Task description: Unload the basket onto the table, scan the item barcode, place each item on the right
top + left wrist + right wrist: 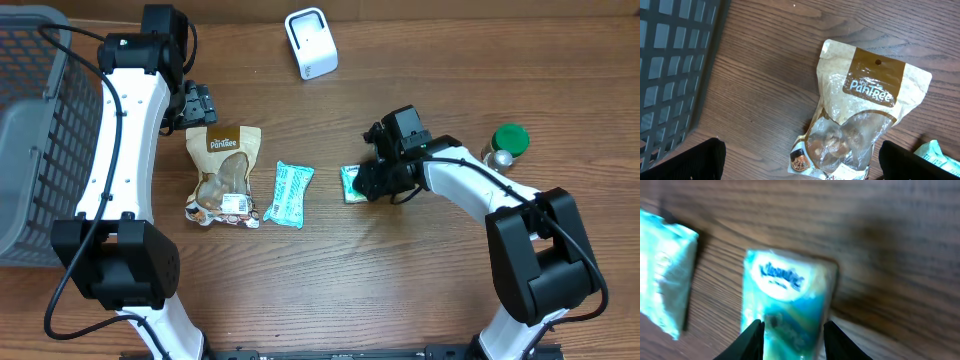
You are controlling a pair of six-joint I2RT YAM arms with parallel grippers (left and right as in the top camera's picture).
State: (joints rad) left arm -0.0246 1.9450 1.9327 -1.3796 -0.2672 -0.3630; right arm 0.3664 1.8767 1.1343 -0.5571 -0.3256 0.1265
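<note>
Right gripper (794, 324) sat low over the Kleenex tissue pack (790, 292), which lay flat on the wooden table (400, 290), one finger down each side. The view's blurry, so I can't tell if it was actually squeezing it. Left gripper (198, 105) hung spread wide, holding nothing, above the Pantree snack pouch (860, 115). White scanner (311, 42) stood well apart at the back

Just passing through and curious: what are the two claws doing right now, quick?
Left gripper: open, holding nothing.
Right gripper: jaws astride the Kleenex pack; gripped or not, cannot tell.
</note>
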